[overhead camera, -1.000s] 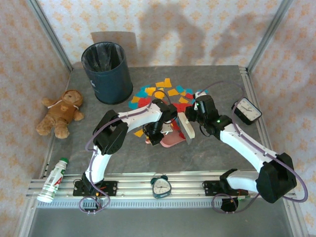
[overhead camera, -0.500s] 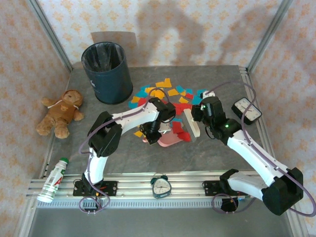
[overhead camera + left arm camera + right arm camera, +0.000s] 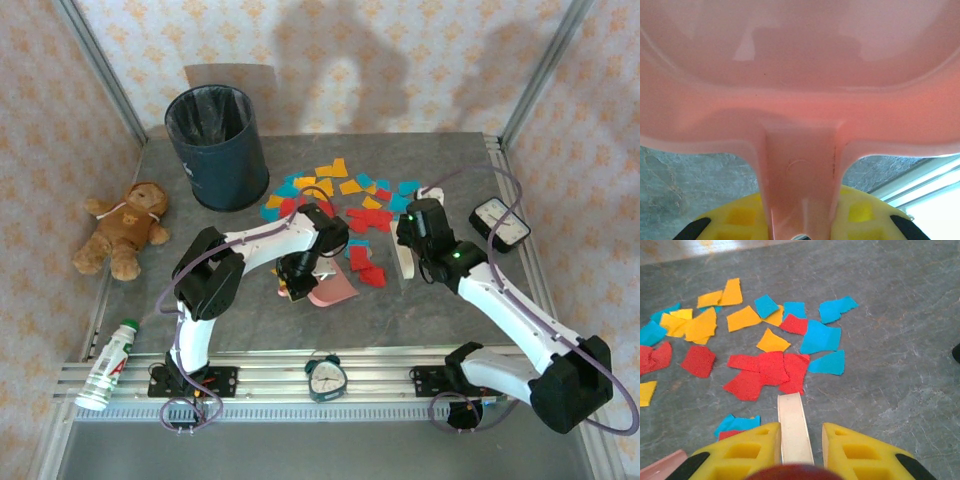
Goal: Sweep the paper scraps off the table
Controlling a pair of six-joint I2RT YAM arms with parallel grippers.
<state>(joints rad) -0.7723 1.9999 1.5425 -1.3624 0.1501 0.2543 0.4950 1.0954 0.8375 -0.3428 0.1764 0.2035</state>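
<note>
Paper scraps (image 3: 771, 369), red, yellow-orange and teal-blue, litter the dark grey stone-patterned tabletop (image 3: 900, 350) just beyond our right fingers (image 3: 852, 442), which pinch a flat cream stick (image 3: 792, 420). Our left fingers (image 3: 737, 217) clamp the pink plastic dustpan (image 3: 800, 65) by its handle; from above, it sits just nearside of the scraps.
</note>
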